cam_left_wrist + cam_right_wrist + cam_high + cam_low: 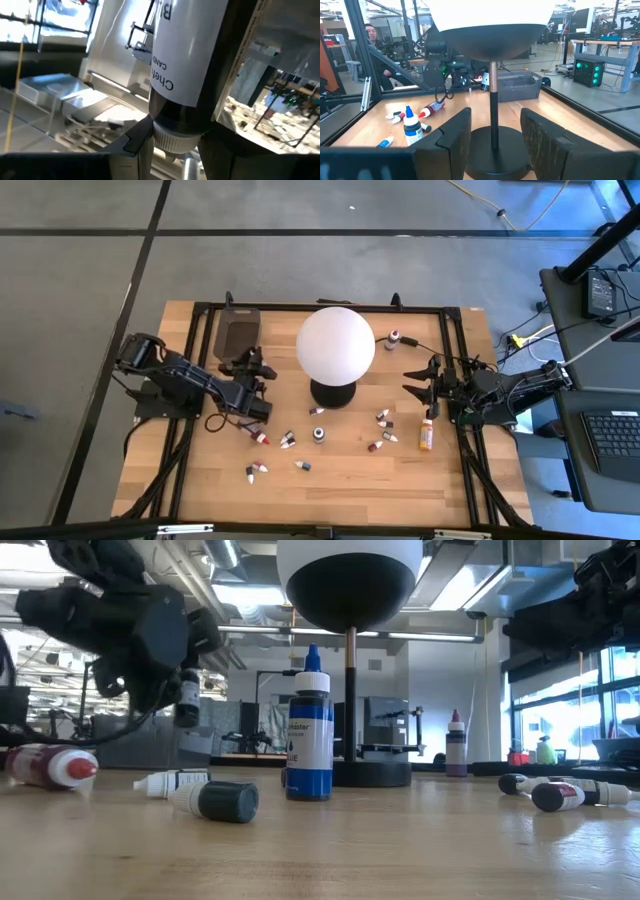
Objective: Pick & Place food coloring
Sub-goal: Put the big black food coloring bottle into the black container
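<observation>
Several tiny food coloring bottles lie on their sides on the wooden table, among them a red one (260,438) (45,766) and a dark-capped one (215,801). A blue bottle (310,725) (319,435) stands upright, as does one far bottle (393,338); the orange bottle lies on its side. My left gripper (255,370) (175,125) is shut on a small dark bottle with a white label (187,698), near the tray. My right gripper (410,380) (492,135) hovers open at the right, facing the lamp's base and touching nothing. My left gripper pinches the dark, white-labelled bottle between its two fingers (136,136), one on each side of the body just above the white cap (175,140). The bottle stands across the fingers. It is lifted clear of the table and about upright.
The big white globe lamp (335,343) stands mid-table on a dark round base (495,145). The dark grey tray (237,332) sits at the far left. Black frame rails (455,350) run around the table. A person (370,32) sits beyond the table.
</observation>
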Motion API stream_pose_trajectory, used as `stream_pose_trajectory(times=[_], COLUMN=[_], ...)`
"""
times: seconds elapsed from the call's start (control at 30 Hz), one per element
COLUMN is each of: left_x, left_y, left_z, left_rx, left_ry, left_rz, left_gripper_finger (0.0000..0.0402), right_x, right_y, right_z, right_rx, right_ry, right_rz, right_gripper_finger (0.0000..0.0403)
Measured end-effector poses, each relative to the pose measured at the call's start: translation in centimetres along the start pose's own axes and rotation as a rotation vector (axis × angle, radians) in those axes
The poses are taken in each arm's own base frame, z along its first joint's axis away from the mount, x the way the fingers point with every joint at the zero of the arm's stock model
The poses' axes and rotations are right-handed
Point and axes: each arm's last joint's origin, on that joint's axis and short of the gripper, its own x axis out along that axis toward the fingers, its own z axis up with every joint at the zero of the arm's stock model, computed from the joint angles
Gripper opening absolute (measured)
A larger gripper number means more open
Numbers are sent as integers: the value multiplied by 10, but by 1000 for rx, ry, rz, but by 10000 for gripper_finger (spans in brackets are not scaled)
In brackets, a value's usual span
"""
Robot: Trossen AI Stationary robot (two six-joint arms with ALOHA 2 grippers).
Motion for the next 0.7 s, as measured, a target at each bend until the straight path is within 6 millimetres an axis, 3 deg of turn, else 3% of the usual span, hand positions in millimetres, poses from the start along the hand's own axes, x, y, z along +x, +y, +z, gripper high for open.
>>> stream_pose_trajectory(times=[0.17, 0.27, 0.5, 0.7], left_x=[9, 22, 40, 38], left_y=[19, 20, 2, -3], left_z=[-12, -12, -4, 4], left_rx=[-144, -198, -44, -5], left_ry=[25, 51, 85, 75], left_rz=[-33, -84, -165, -158], left_gripper_finger=[119, 127, 118, 130], right_x=[0, 0, 0, 0], right_y=[0, 0, 0, 0], right_z=[0, 0, 0, 0], right_rx=[-2, -2, -13, -48], right_ry=[0, 0, 0, 0], right_rz=[-1, -1, -1, -9], right_gripper_finger=[173, 173, 173, 173])
